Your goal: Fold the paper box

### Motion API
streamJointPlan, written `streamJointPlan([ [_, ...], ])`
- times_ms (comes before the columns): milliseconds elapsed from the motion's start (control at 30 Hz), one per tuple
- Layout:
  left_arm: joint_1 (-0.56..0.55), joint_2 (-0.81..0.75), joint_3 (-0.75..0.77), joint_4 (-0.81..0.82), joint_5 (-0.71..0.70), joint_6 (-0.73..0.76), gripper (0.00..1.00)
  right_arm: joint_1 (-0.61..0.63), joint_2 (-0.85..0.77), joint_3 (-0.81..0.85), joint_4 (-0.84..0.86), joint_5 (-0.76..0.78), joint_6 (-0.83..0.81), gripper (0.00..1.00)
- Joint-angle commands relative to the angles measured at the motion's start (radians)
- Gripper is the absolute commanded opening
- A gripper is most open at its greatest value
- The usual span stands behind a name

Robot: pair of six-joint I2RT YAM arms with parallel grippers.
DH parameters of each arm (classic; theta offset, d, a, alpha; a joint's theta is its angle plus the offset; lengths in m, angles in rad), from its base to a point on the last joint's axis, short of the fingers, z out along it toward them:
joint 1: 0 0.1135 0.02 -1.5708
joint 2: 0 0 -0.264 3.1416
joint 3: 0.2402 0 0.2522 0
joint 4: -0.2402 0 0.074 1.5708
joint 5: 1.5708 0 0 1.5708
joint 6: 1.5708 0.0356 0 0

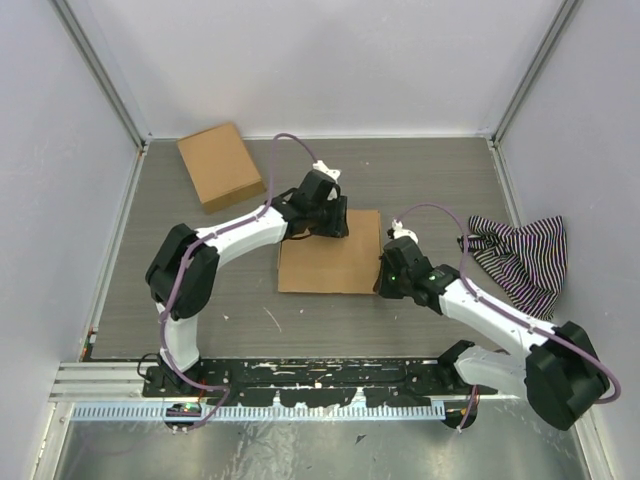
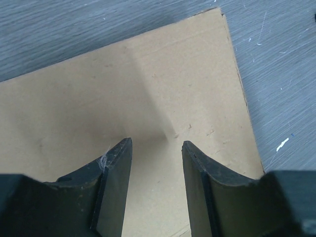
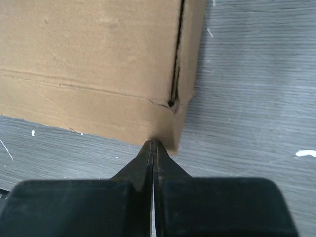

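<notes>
Brown cardboard at the centre of a grey, wood-grained table [image 1: 430, 180]: the paper box [image 1: 320, 265] lies flat and shut, a shallow rectangle with its lid panel facing up, so nothing of its inside can be seen.

The left gripper [image 1: 323, 218] hangs over the box's far edge. In its wrist view the left gripper [image 2: 157, 143] has its two black fingers [image 2: 118, 168] spread apart above the plain, matte top of the box [image 2: 148, 74], with nothing between them. One corner of the panel shows against the scuffed tabletop.

The right gripper [image 1: 385, 272] sits at the box's right side, near the front corner. Seen from its own wrist, the right gripper [image 3: 153, 142] is pressed fully closed — its tips meet in a thin line and touch the bottom edge of the box [image 3: 89, 59] just beside the corner. There a dark slit [image 3: 175, 64] runs down the side wall to a small hole, and a crease crosses the cardboard lengthwise.

A second brown cardboard box [image 1: 220, 165], also shut, lies well apart at the far left. A crumpled black-and-white striped cloth [image 1: 520, 260] lies at the right edge — clear of the box.
</notes>
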Motion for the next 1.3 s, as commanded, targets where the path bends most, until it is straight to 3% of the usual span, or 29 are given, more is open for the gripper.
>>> streamJointPlan([
  [0, -0.016, 0.032, 0.038, -0.013, 0.033, 0.023, 0.52, 0.009, 0.092, 0.018, 0.121, -0.047, 0.000, 0.01],
  [200, -0.034, 0.074, 0.004, -0.011, 0.088, 0.031, 0.50, 0.011, 0.202, 0.002, 0.281, 0.036, 0.029, 0.01],
  [700, -0.073, 0.188, -0.076, 0.029, 0.227, 0.028, 0.43, 0.038, 0.173, -0.181, 0.861, 0.218, 0.050, 0.04],
  [833, -0.074, 0.187, -0.086, 0.023, 0.221, 0.034, 0.43, 0.063, 0.189, -0.161, 0.891, 0.147, 0.011, 0.01],
  [1000, -0.074, 0.170, -0.086, 0.019, 0.208, 0.039, 0.43, 0.183, 0.196, -0.110, 0.877, 0.122, -0.067, 0.01],
  [1267, -0.074, 0.145, -0.129, 0.026, 0.199, 0.041, 0.43, 0.192, 0.424, 0.024, 0.920, 0.108, -0.104, 0.01],
])
